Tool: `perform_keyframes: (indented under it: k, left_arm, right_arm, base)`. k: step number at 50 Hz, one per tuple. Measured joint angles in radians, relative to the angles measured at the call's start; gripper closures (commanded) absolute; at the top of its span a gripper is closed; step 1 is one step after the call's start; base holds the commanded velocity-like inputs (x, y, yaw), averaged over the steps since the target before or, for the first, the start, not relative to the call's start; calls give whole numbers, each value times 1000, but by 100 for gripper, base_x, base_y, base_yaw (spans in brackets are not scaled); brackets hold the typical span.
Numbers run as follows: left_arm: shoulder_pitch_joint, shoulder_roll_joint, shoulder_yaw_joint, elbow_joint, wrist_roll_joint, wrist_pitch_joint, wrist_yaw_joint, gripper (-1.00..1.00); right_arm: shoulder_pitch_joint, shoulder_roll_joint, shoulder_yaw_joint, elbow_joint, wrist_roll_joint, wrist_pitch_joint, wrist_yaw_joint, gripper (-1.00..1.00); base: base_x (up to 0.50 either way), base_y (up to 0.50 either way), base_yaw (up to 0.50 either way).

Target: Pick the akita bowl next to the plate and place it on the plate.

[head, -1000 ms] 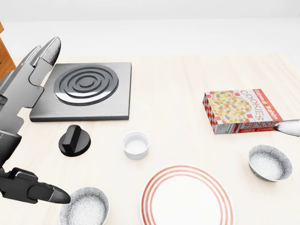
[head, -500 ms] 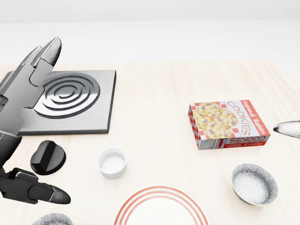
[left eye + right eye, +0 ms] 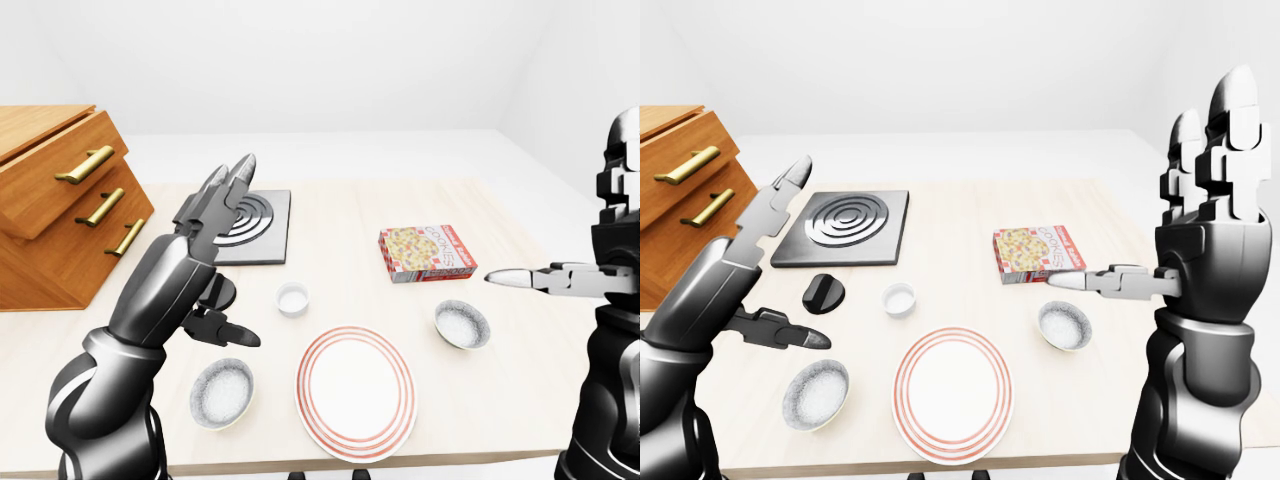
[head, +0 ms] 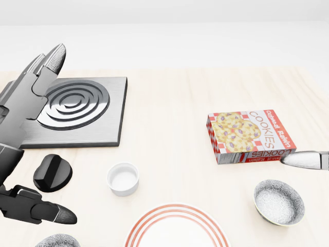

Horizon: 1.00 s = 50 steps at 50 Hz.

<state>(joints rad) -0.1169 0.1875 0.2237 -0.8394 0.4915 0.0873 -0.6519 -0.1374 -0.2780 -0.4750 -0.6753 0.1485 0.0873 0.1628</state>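
Note:
A white plate [image 3: 356, 391] with red rings lies near the bottom of the left-eye view. One speckled akita bowl [image 3: 222, 392] sits just left of it. A second akita bowl [image 3: 462, 324] sits to its upper right. My left hand [image 3: 240, 255] hovers open above the left bowl and the black knob, fingers stretched out, thumb pointing right. My right hand [image 3: 1145, 195] is open and raised, fingers upright. Its thumb [image 4: 304, 159] points left, above the right bowl [image 4: 278, 201] and apart from it. Neither hand holds anything.
A cookies box [image 3: 426, 253] lies above the right bowl. A small white ramekin [image 3: 293, 298] stands above the plate, a black knob [image 3: 824, 293] to its left. A steel burner plate [image 3: 845, 226] and a wooden drawer chest [image 3: 60, 200] occupy the upper left.
The whole head view first shifted, sliding things left and down, so the camera moved. Since then my right thumb has come further in from the right and lower, toward the right bowl.

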Motion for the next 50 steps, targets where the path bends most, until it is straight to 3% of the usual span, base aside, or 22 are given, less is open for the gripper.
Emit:
perform_keyframes:
  k: [11, 20, 50]
  left_arm:
    - [-2, 0, -2, -1, 7, 0, -3, -100]
    - [1, -2, -3, 3, 6, 0, -1, -100]
    - [1, -2, -6, 5, 13, 0, -5, -100]
  right_arm:
    - [-9, 8, -61, -28, 65, 0, 8, -100]
    - [-8, -44, -103, -48, 127, 0, 17, -100]
    - [95, -34, -168, -135, -197, 0, 378, -100]
  base:
    - [0, 0, 0]
    - [0, 0, 0]
    - [0, 0, 0]
